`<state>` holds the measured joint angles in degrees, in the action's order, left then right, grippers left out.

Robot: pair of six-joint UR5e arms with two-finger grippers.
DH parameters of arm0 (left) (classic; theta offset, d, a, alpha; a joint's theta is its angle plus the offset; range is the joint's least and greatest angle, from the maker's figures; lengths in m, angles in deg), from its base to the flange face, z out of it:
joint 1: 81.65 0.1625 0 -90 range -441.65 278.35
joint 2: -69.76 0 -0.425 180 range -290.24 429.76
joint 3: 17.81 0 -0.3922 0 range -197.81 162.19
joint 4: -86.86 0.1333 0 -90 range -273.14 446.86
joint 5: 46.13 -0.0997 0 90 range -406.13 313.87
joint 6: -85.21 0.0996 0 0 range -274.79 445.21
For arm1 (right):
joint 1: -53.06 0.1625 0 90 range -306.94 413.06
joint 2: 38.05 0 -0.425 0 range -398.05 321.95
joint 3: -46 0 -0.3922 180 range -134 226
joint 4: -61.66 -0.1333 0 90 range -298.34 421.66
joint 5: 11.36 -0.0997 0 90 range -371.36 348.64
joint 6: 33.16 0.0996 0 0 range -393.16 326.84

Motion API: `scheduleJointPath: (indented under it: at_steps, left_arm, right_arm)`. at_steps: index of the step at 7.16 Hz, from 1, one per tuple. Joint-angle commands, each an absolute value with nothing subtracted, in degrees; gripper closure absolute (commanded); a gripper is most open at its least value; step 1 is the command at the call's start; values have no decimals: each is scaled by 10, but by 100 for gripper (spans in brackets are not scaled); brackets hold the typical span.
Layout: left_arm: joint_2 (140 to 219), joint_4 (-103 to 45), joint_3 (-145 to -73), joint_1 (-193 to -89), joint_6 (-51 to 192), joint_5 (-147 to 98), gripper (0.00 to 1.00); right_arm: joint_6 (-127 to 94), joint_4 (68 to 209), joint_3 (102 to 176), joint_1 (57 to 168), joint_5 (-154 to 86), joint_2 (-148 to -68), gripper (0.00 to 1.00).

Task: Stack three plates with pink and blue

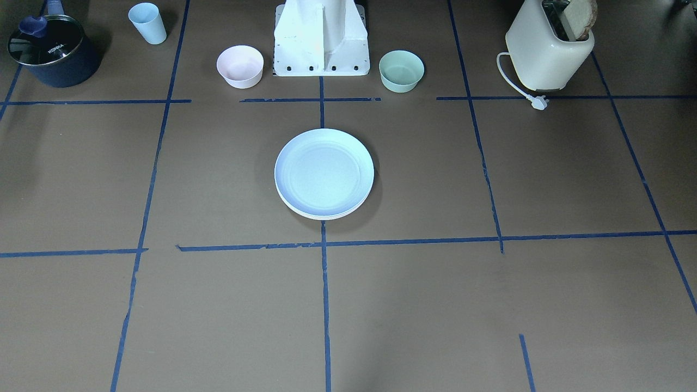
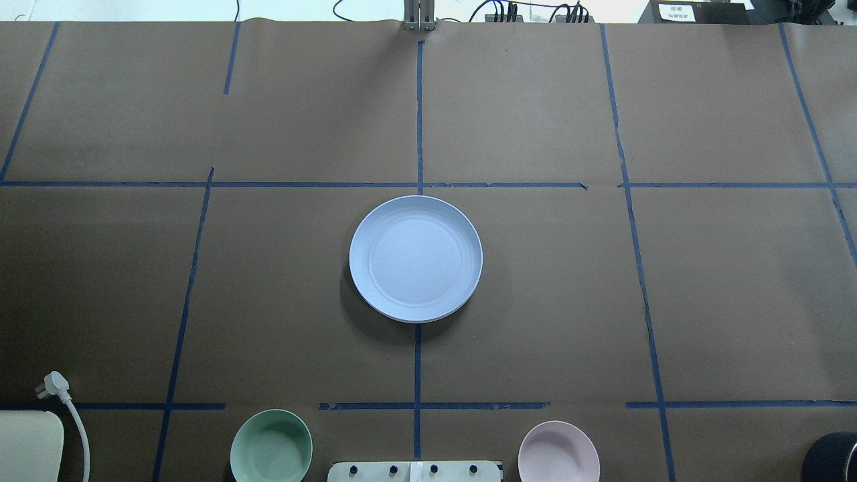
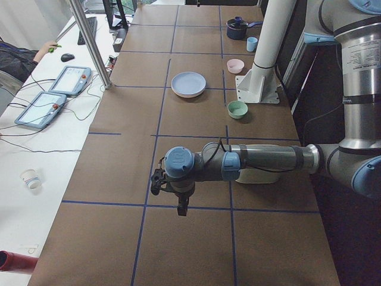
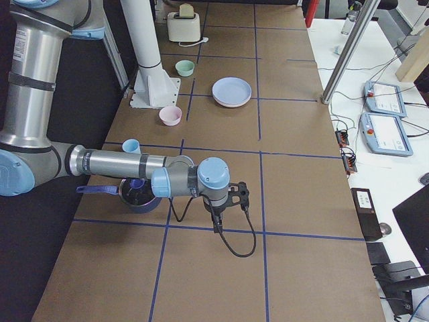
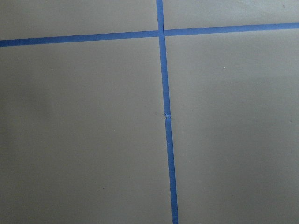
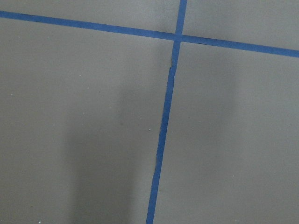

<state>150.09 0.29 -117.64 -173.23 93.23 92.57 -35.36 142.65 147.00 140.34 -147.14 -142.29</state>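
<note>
Left pincer [image 3: 183, 208] and right pincer [image 4: 237, 194] hang above table [image 3: 196, 122], opening indiscernible.

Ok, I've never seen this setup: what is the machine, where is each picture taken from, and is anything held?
This is a robot with two arms at a brown table. Two pictures look down on it, one from behind the robot, one facing it; two look along it from each end; two come from wrist cameras and show only bare table. In the middle sits a stack of plates, a blue plate on top. On the robot's side stand a pink bowl, a mint bowl, a blue cup, a lidded pot and a toaster. The left end effector and right end effector hang above bare table toward either end. Neither visibly holds anything; open or shut cannot be told.
</note>
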Motion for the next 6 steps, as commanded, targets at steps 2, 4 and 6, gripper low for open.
scheduleJointPath:
  at_steps: [2,4,6]
  left_arm:
    - [1501,3,-1176,-1732,932,926,0]
    - [1501,3,-1176,-1732,932,926,0]
    - [1501,3,-1176,-1732,933,926,0]
  right_arm:
    - [-354,1427,1470,1401,-1471,-1423,0]
    - [-354,1427,1470,1398,-1471,-1423,0]
    - [-354,1427,1469,1397,-1471,-1423,0]
